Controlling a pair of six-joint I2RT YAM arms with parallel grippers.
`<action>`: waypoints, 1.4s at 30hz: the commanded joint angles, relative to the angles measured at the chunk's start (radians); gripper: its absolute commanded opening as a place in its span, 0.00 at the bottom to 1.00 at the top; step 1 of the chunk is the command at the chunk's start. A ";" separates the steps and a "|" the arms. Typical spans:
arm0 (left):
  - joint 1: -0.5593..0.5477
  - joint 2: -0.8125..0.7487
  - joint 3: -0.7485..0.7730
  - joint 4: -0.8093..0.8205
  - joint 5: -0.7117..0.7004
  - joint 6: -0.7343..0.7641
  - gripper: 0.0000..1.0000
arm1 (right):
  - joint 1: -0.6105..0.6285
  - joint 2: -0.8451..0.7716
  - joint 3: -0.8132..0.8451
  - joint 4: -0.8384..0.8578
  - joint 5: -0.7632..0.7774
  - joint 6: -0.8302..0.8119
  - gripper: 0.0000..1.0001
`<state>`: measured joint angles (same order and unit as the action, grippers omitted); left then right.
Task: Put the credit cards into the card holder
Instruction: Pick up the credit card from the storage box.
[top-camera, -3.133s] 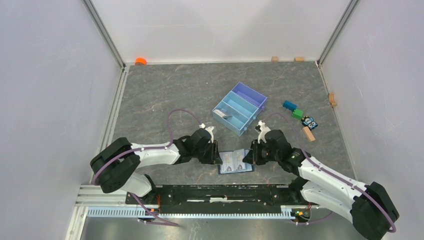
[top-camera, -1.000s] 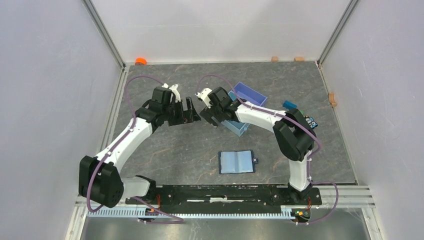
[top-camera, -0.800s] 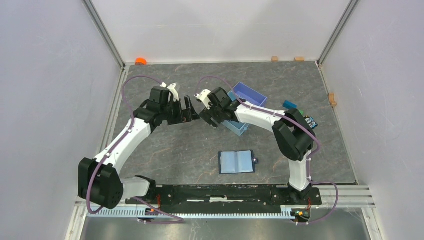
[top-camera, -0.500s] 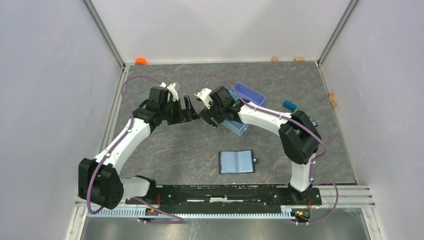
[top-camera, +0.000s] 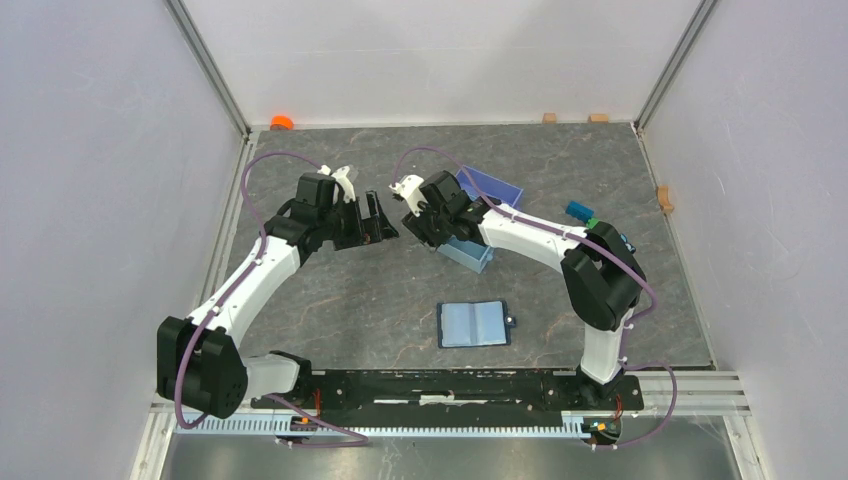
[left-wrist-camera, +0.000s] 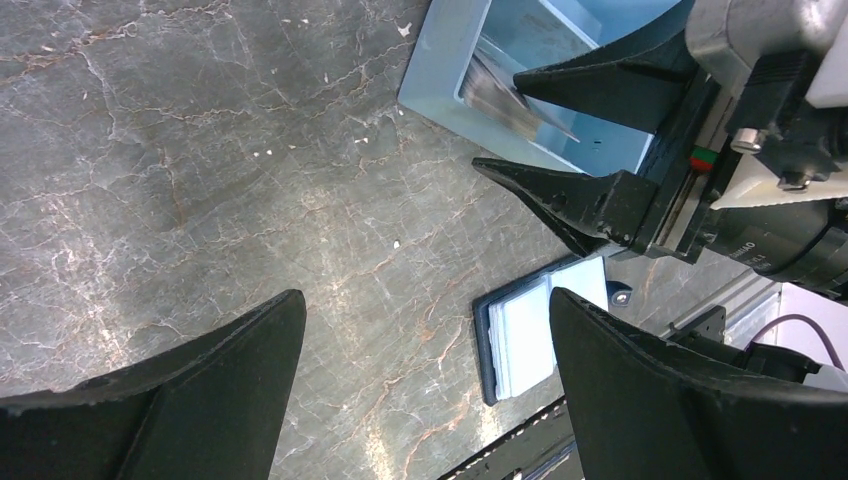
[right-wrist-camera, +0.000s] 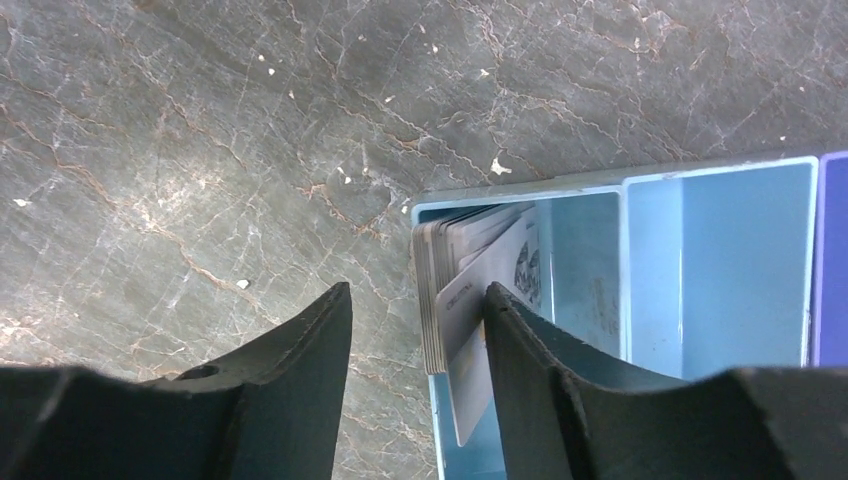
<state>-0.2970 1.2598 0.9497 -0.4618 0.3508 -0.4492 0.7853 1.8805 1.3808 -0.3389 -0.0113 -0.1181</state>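
The credit cards (right-wrist-camera: 432, 300) stand on edge as a stack against the end wall of a light-blue and purple tray (right-wrist-camera: 620, 180), and one card (right-wrist-camera: 468, 330) leans loose beside them. My right gripper (right-wrist-camera: 418, 288) straddles that end wall. One finger is outside above the table, clear of the wall. The other is inside, against the leaning card. Its jaws are partly narrowed but open. My left gripper (top-camera: 383, 222) hovers wide open and empty just left of the tray (top-camera: 470, 252). The card holder (top-camera: 473, 324) lies open near the front edge.
Small coloured toy blocks (top-camera: 580, 210) lie right of the tray. Wooden blocks (top-camera: 549, 117) sit along the back wall and one (top-camera: 664, 197) by the right wall. An orange object (top-camera: 282, 122) is in the back left corner. White walls enclose the table.
Both grippers left the card holder for the tray. Over the last second the right jaws narrowed around the tray's end wall and cards, and the tray shifted slightly. The left gripper barely moved.
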 joint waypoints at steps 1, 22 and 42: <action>0.007 -0.019 -0.003 0.031 0.038 0.020 0.97 | 0.009 -0.050 0.014 -0.007 -0.029 0.024 0.51; 0.013 -0.015 -0.005 0.036 0.051 0.029 0.96 | 0.010 -0.154 0.009 -0.048 -0.036 0.041 0.00; -0.245 -0.196 -0.055 0.082 0.192 0.328 0.93 | 0.010 -0.592 -0.155 -0.300 -0.438 0.074 0.00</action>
<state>-0.4549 1.1290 0.9058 -0.4030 0.4820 -0.2649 0.7910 1.3376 1.2953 -0.5556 -0.1909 -0.0708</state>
